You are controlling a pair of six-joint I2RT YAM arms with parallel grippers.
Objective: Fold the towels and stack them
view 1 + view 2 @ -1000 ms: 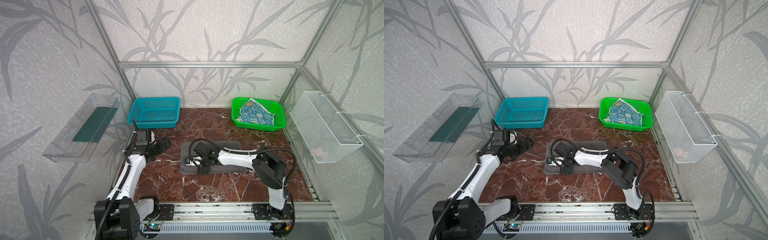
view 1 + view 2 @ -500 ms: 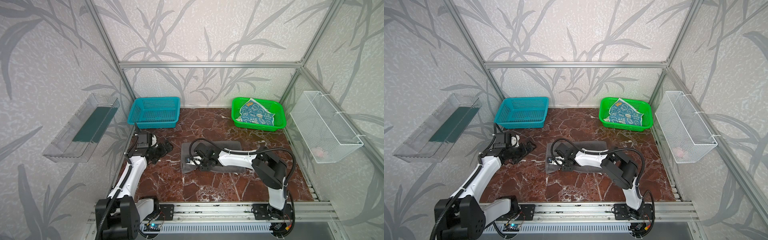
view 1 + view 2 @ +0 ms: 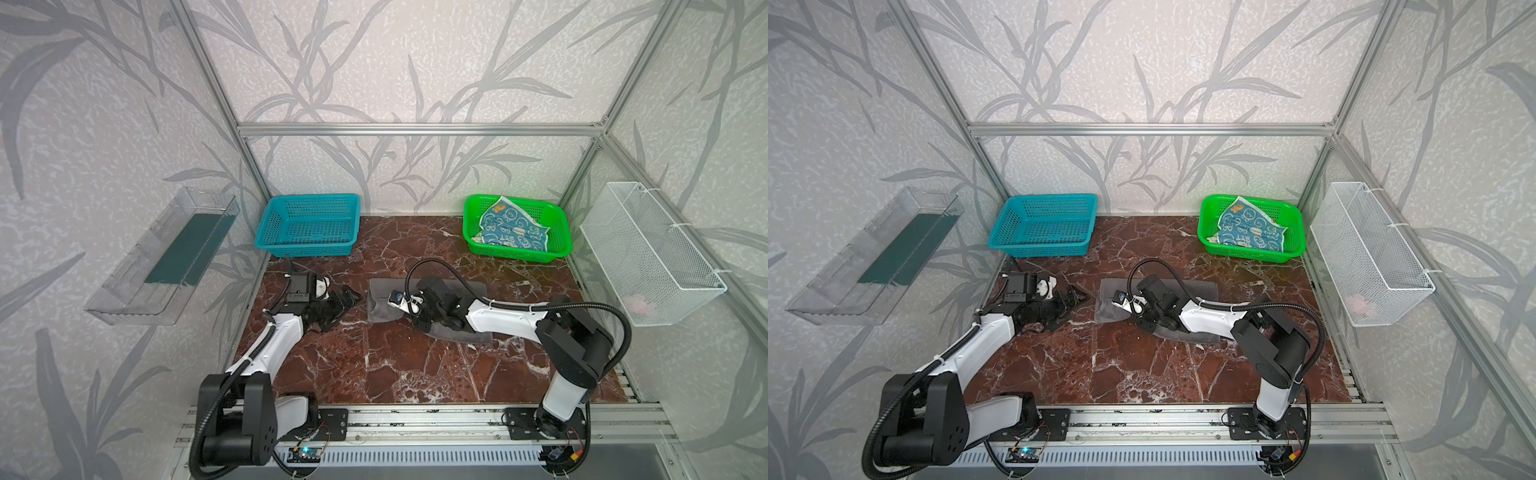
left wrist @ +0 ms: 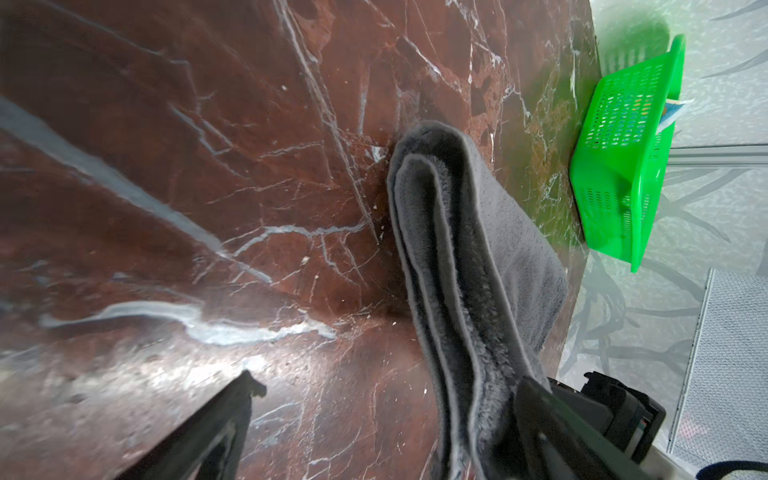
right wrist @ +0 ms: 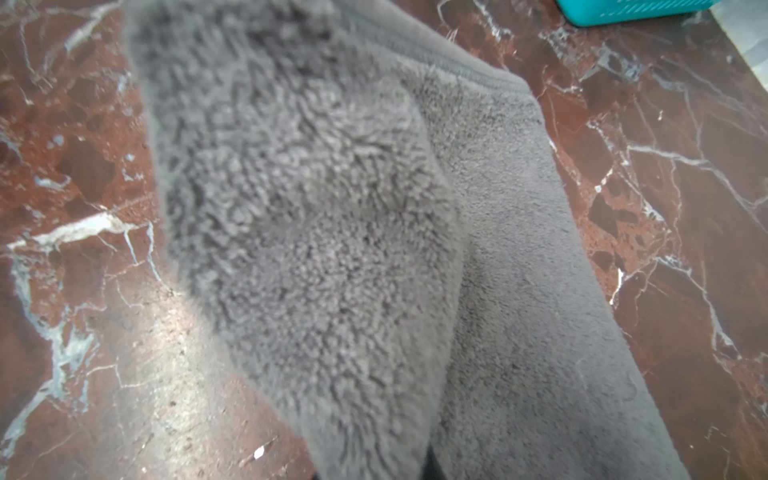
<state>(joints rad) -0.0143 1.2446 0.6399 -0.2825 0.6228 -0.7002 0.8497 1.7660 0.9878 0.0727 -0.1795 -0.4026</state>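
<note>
Folding the grey towel (image 3: 471, 291) on the worktop (image 3: 395, 374): left gripper (image 3: 340, 307) is wide open, empty, just beside the towel's left end; I'd have it take the free corner. Right gripper (image 3: 405, 309), reaching across, is clamped on that end's raised flap; carry it over low, edges square. Teal bunny towel (image 3: 513, 230) sits in the green basket (image 3: 559, 243), back right.

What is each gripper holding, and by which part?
The right gripper is shut on the dark grey towel, pinching a lifted flap at its near edge. The left gripper is open, holding nothing.
</note>
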